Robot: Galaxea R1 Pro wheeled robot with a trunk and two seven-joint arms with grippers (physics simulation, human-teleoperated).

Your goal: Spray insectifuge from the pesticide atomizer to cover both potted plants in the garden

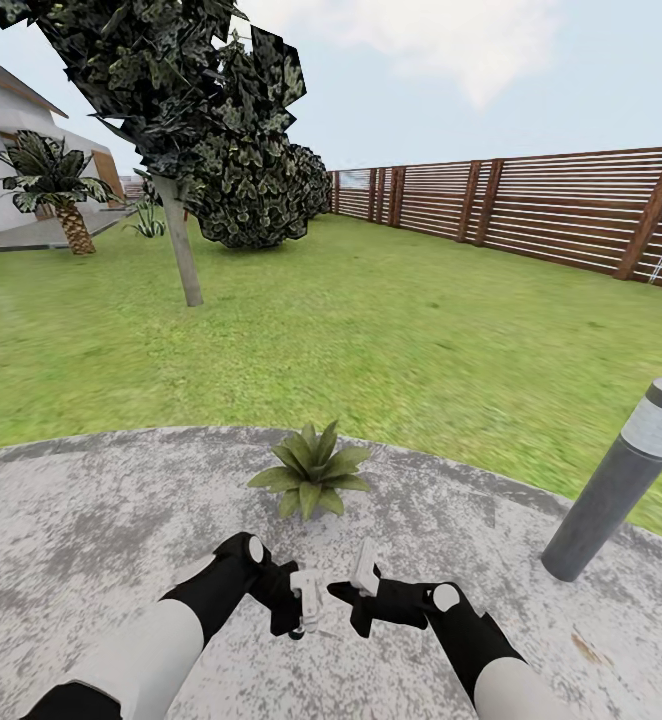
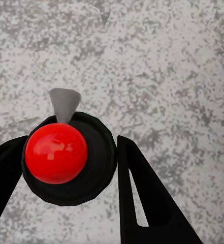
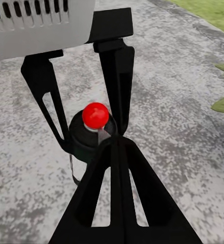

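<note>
Left gripper (image 2: pixel 66 173) clasps the bottle (image 2: pixel 68 157) upright | right gripper (image 3: pixel 114 152) closed empty, beside the bottle | nozzle aimed at plant (image 1: pixel 311 470)

Bright, even daylight, almost shadowless; soft blocky render, lawn (image 1: pixel 391 330) smeared toward the edges

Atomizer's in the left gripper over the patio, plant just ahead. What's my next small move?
Probably swing the left gripper forward until the pesticide atomizer points at the potted plant. The atomizer sits between the fingers but aims down at bare patio, short of the leaves.
</note>
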